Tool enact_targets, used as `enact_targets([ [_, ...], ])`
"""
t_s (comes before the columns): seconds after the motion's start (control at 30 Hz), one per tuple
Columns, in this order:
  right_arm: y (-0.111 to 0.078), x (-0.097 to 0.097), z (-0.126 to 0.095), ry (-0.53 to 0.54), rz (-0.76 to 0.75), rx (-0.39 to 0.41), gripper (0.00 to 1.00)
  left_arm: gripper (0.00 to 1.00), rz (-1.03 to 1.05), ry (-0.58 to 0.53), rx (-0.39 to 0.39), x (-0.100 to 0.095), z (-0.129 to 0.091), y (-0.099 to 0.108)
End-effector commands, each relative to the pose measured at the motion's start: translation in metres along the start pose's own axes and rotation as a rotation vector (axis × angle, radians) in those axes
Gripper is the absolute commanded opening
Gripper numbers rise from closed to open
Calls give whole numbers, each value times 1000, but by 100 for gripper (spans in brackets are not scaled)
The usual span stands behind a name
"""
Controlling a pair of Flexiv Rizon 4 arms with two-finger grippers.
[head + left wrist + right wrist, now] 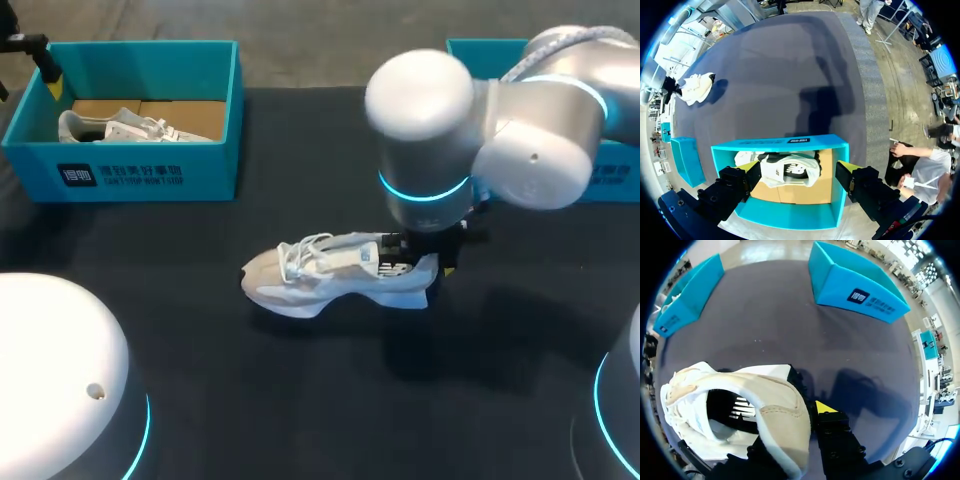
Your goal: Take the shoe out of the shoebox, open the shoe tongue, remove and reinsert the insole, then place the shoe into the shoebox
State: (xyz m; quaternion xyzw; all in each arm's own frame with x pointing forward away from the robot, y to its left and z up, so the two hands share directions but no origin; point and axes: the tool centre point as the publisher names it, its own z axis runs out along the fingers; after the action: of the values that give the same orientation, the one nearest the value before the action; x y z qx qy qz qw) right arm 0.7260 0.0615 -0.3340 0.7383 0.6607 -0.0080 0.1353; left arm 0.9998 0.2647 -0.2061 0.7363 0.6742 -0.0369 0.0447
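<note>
A: Position of the shoe point(335, 275)?

B: Held in the air above the middle of the tabletop point(200, 380), outside both boxes, toe toward the left edge, heel toward the right edge. Shows a white and cream upper, laces looped over the tongue, opening facing up.

A: State of the right hand point(800, 412)?

B: Closed on the shoe at the heel. Pinches the heel wall, one yellow-tipped finger point(826, 407) outside against the back, the other down inside the opening and mostly hidden. Hangs from the right arm point(520, 130), entering over the right edge and poised directly above the heel.

A: And the left hand point(800, 169)?

B: Open, gripping nothing. Hovers over the left shoebox point(790, 141), yellow tips spread wide, one above the inside, the other beyond the left wall.

A: Placement and contents of that box?

B: Sits at the far left corner of the tabletop, teal outside, brown cardboard floor inside. Holds a second shoe point(787, 170), white with a dark lining in its opening, lying on that floor beneath the open hand.

A: Anything further on the tabletop?

B: A right shoebox point(855, 287), likewise teal, at the far edge toward the right corner, well apart from the shoe. Interior hidden in every view.
</note>
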Motion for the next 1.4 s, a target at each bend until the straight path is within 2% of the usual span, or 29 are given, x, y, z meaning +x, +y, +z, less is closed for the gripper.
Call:
enact_targets([
  [0.03, 1, 9, 14, -11, 4, 6, 0, 100, 1, 1, -3, 0, 0, -1],
  [0.6, -7, 15, 40, -30, 18, 35, 0, 100, 1, 1, -3, 0, 0, -1],
  [1.3, -13, 15, 54, -47, 33, 60, 1, 100, 1, 1, -3, 0, 0, -1],
  [1.33, -13, 16, 54, -46, 34, 61, 27, 100, 1, 1, -3, 0, 0, -1],
  [1.4, -13, 16, 54, -44, 37, 61, 43, 100, 1, 1, -3, 0, 0, -1],
])
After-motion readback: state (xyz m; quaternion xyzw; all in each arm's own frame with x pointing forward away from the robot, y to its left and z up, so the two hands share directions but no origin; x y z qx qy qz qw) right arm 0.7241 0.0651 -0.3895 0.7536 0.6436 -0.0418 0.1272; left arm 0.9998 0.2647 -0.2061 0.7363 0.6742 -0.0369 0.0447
